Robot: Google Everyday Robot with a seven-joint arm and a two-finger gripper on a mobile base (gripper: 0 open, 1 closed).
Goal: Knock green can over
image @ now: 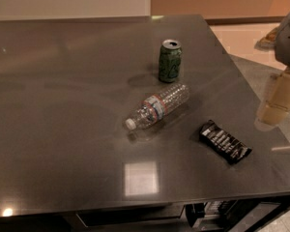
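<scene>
The green can stands upright on the dark table, towards the back right, with its silver top and pull-tab showing. My gripper is a beige and grey shape at the right edge of the view, over the table's right edge. It is well to the right of the can and a little nearer the front, apart from it and holding nothing.
A clear plastic bottle lies on its side just in front of the can, cap pointing front-left. A black snack packet lies front-right of the bottle. The table's right edge runs close under the gripper; pale floor lies beyond.
</scene>
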